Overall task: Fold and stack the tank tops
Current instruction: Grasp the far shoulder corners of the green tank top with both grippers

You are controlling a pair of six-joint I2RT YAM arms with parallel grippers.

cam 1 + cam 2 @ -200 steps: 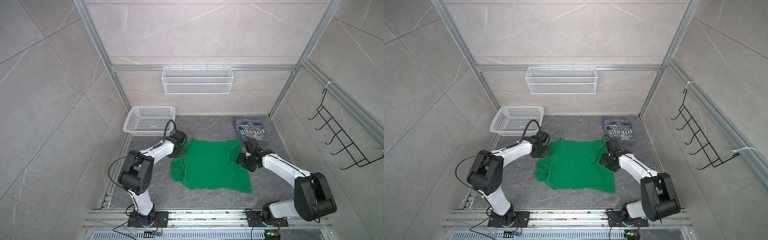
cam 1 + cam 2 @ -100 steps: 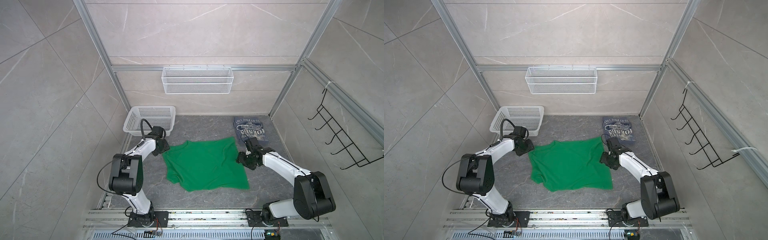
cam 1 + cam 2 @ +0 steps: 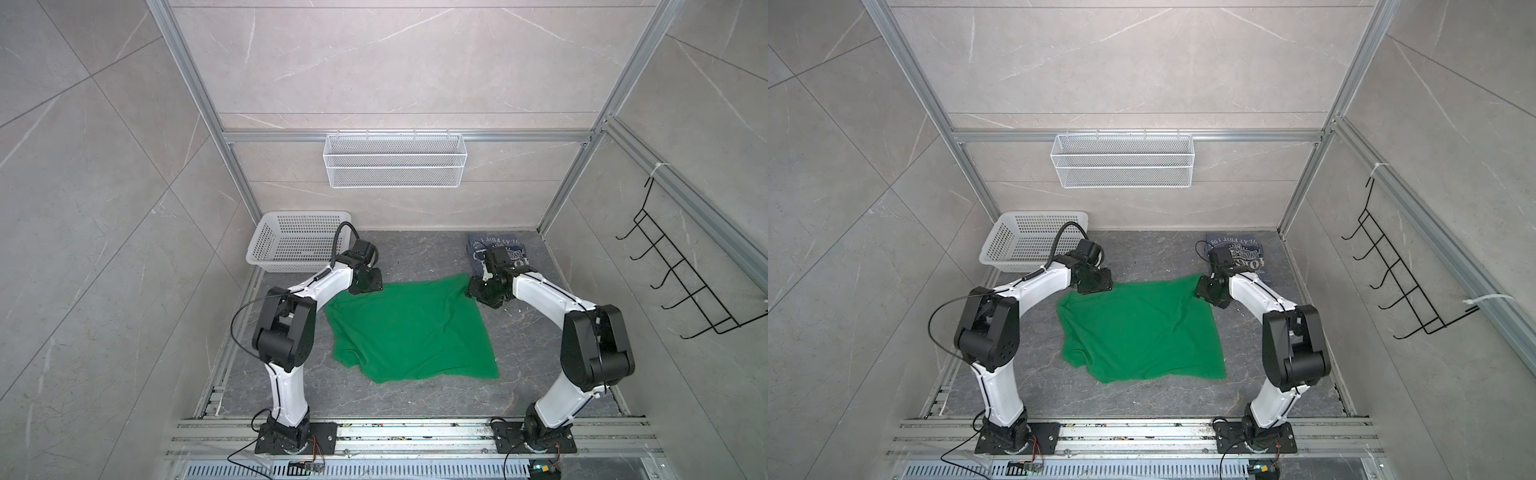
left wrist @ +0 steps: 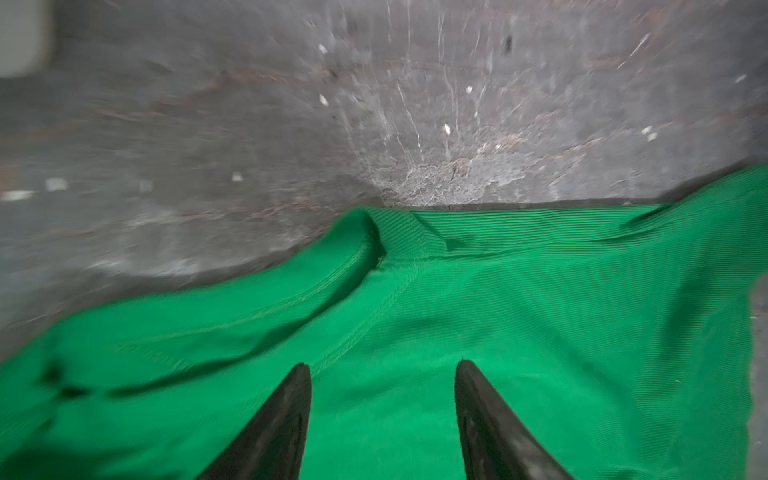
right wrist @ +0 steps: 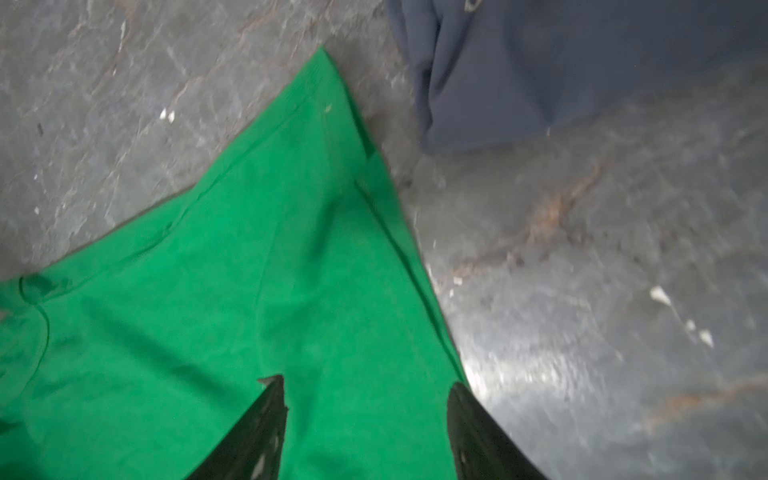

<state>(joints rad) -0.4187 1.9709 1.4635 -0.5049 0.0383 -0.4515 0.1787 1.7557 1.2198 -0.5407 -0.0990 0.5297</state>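
On the dark stone floor (image 3: 419,257) of a pale-tiled booth, the left gripper (image 4: 382,365) holds its fingers spread over the far left corner of the green top (image 3: 409,328). The right gripper (image 5: 365,380) holds its fingers spread over the far right corner, and neither pinches any cloth. The top lies flat in the middle, roughly square and skewed, its far right corner pointing at the folded blue top (image 3: 496,240) just beside it; a white basket (image 3: 291,245) sits back left behind the left arm, and bare floor lies open along the front.
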